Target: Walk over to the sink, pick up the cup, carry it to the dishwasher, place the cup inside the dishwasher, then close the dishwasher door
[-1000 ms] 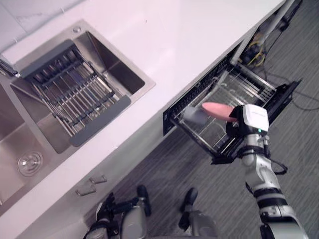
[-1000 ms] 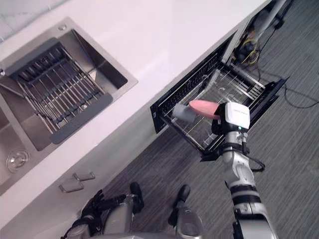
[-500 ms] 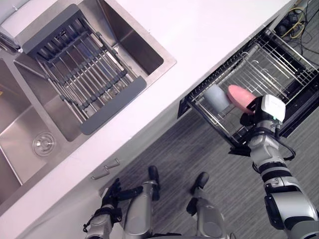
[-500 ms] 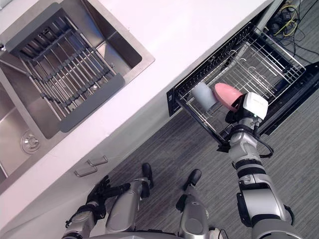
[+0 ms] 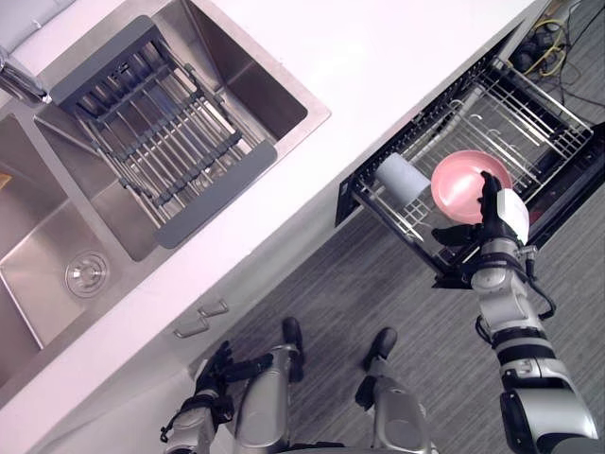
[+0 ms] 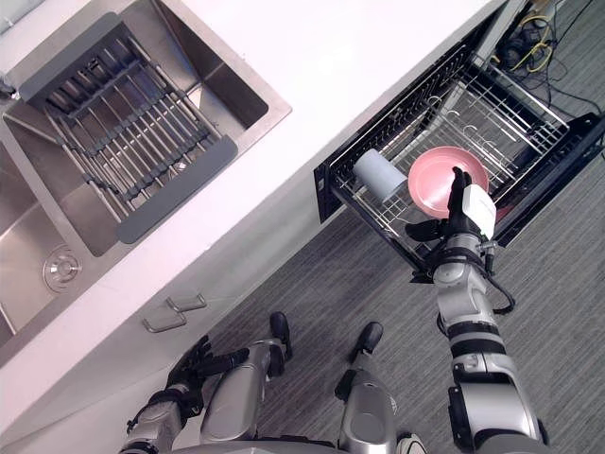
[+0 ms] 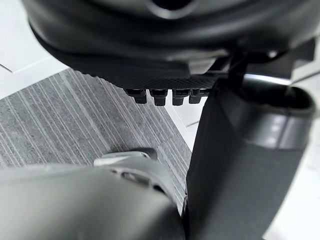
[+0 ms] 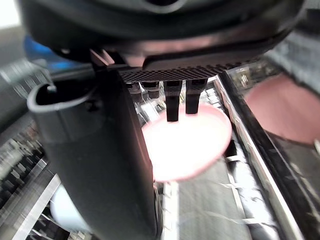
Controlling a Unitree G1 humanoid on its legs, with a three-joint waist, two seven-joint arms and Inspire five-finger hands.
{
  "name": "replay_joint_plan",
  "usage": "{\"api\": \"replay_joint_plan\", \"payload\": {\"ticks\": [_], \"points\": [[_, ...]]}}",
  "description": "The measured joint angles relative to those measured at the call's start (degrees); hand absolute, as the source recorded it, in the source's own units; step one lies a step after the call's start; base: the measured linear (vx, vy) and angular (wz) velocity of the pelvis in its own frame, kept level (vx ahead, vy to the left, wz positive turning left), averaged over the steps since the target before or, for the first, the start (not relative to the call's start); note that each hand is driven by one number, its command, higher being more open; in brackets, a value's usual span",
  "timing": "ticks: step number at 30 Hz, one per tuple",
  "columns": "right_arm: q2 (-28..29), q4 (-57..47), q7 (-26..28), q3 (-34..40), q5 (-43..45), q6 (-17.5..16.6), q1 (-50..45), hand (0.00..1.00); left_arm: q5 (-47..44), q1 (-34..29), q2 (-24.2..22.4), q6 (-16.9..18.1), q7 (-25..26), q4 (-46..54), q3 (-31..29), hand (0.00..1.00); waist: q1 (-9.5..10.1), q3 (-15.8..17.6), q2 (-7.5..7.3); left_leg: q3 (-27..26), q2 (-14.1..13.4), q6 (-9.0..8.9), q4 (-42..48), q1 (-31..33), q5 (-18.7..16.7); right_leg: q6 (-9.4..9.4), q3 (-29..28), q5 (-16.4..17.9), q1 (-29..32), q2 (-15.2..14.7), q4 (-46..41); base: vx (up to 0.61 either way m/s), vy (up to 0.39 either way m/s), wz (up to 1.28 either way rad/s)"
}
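Right robot hand (image 5: 489,219), right of frame: fingers straight, gripping nothing, overlapping the pink bowl's (image 5: 461,185) rim. Cup (image 5: 401,177) sat in the dishwasher rack (image 5: 534,121), just beside the bowl. Left robot hand (image 5: 206,397) hung relaxed, lower left.

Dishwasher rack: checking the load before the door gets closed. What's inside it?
A grey cup sits beside a pink plate. The right hand covers the plate's near edge, hiding what lies beneath.

No lettering, label, number or sign can be read on anything here.
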State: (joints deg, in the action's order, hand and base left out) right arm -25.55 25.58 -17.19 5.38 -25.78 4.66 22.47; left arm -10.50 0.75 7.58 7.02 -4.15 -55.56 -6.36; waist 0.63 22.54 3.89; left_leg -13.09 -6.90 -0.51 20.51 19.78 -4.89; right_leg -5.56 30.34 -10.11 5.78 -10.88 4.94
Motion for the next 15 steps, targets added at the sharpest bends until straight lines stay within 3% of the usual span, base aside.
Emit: {"api": "replay_joint_plan", "payload": {"ticks": [2, 5, 8, 11, 12, 15], "points": [[1.7, -3.2, -1.4, 2.9, 2.4, -2.2, -3.2, 1.0, 1.1, -0.6, 0.0, -0.3, 0.0, 0.1, -0.1, 1.0, -0.25, -2.3, -1.48, -0.4, -0.5, -0.12, 0.7, -0.6, -0.6, -0.01, -0.5, 0.1, -0.6, 0.3, 0.0, -0.01, 0.044, -0.1], [3.5, -5.3, -5.4, 9.0, 7.8, -2.8, -6.6, 1.0, 2.3, -2.3, 0.0, -0.3, 0.0, 0.2, -1.2, 1.0, -0.21, -5.9, -2.84, -1.0, -1.7, -0.32, 2.8, -1.9, -2.6, -0.12, -1.5, 0.7, -2.5, 0.9, 0.3, -0.02, 0.053, -0.15], [3.8, -6.7, -9.2, 15.9, 13.5, -3.6, -10.5, 1.0, 3.1, -5.6, -0.1, -0.4, 0.1, -0.1, -3.1, 1.0, -0.8, -9.5, -3.3, -2.2, -2.6, -0.5, 4.0, -4.1, -4.3, -0.56, -2.8, 1.5, -4.3, 1.2, 0.3, -0.01, 0.056, -0.24], [4.3, -6.6, -11.0, 21.7, 18.0, -3.6, -12.2, 1.0, 3.6, -8.4, 0.1, -0.3, 0.2, -0.7, -3.5, 1.0, -1.63, -11.1, -3.15, -3.5, -3.4, -0.66, 4.6, -5.5, -5.2, -0.47, -4.3, 1.6, -5.0, 1.7, 0.3, -0.01, 0.039, -0.27], [4.5, -6.6, -11.6, 24.0, 20.5, -3.4, -12.8, 0.0, 3.4, -8.8, -0.2, -0.1, 0.2, -0.9, -4.1, 1.0, -2.09, -11.4, -2.88, -3.9, -4.0, -0.78, 5.3, -5.4, -5.5, -0.43, -4.7, 1.6, -4.9, 2.0, 0.3, -0.05, 0.018, -0.33], [5.3, -6.3, -12.2, 28.3, 28.3, -1.5, -13.0, 0.0, 3.6, -8.1, -0.1, -0.2, 0.2, -1.0, -3.9, 1.0, -3.59, -11.0, -1.77, -5.2, -5.0, -0.89, 6.3, -4.1, -5.9, 0.03, -6.7, 1.3, -2.8, 2.5, 0.3, -0.07, 0.024, -0.31]]}}
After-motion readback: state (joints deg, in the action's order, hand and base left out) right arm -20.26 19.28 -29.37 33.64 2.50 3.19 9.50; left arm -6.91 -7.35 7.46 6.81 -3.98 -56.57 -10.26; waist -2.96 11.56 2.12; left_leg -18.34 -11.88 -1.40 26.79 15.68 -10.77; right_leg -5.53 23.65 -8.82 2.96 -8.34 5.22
